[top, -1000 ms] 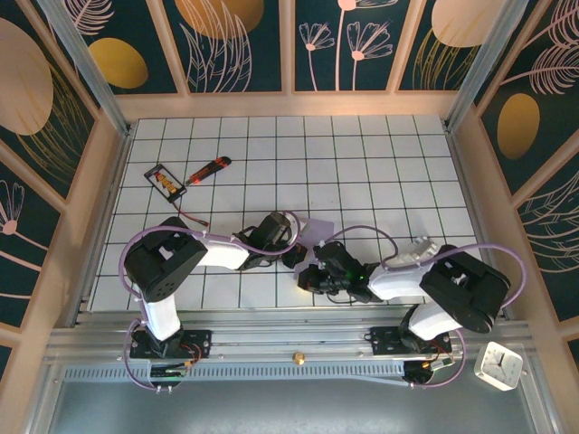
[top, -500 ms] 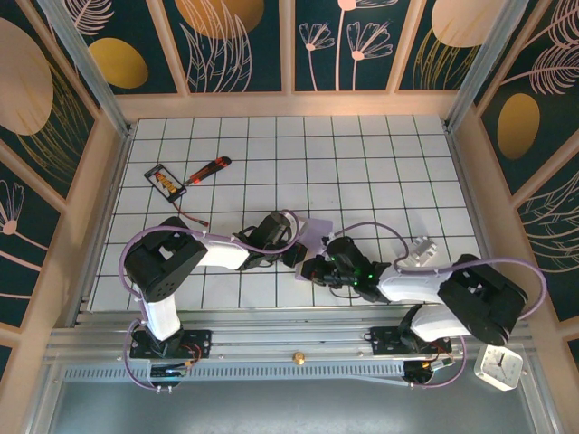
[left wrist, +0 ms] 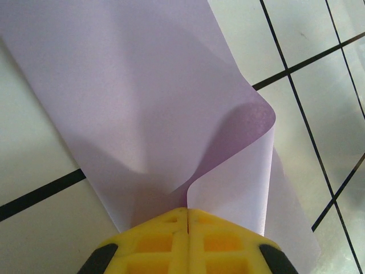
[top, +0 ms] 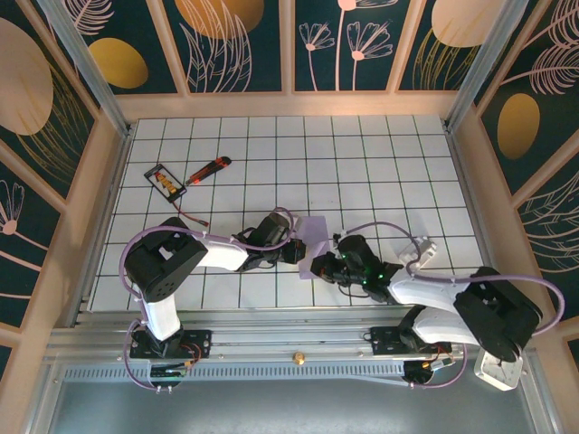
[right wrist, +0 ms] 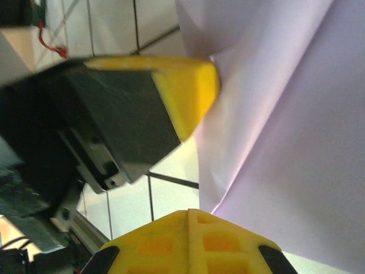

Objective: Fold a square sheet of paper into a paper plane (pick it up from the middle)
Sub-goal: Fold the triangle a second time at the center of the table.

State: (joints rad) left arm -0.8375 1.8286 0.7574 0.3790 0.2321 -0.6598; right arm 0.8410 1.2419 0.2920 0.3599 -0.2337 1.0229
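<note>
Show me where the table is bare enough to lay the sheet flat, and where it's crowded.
Bare: the far table between back wall and arms, right of the utility knife, through to the right wall. Crowded: near centre, where left gripper and right gripper pinch the square sheet of paper; far left, knife and black-framed card.

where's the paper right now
In the top view the paper is at the near middle of the table, pinched between the left gripper and the right gripper, one edge curled up.
</note>
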